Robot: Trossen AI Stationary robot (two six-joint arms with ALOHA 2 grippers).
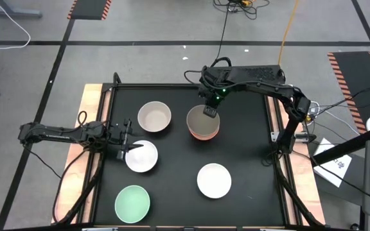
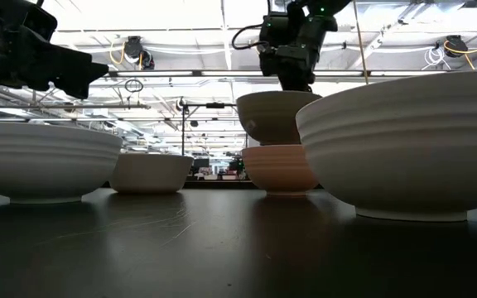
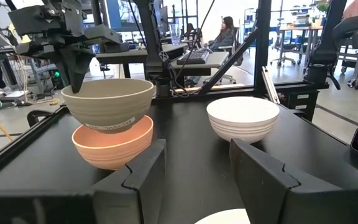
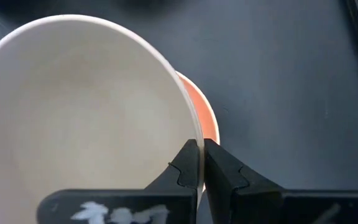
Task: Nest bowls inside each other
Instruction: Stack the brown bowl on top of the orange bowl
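Observation:
My right gripper [image 1: 209,110] is shut on an olive-brown bowl [image 3: 107,102], held right over a salmon-orange bowl [image 3: 112,144] at the table's far middle. The olive bowl's base is about level with the salmon bowl's rim; whether they touch, I cannot tell. A beige-grey bowl [image 1: 154,117] stands to their left. One white bowl [image 1: 141,156] stands at centre left, another white bowl [image 1: 214,180] at near right, and a mint green bowl [image 1: 132,201] at near left. My left gripper [image 1: 127,145] stands open and level at the left edge of the centre-left white bowl. My right gripper pinches the olive-brown bowl's rim [image 4: 193,138] on its far side, one finger inside the bowl and one outside. The fingers [image 2: 295,81] come from above, slanting down. The bowl hangs upright below them, over the salmon-orange bowl [image 4: 207,118].
Raised wooden borders [image 1: 92,115] run along the black table's left and right sides. The right arm [image 1: 262,76] reaches over the far edge. Bare black table [image 1: 243,138] lies to the right of the salmon bowl and in the near middle.

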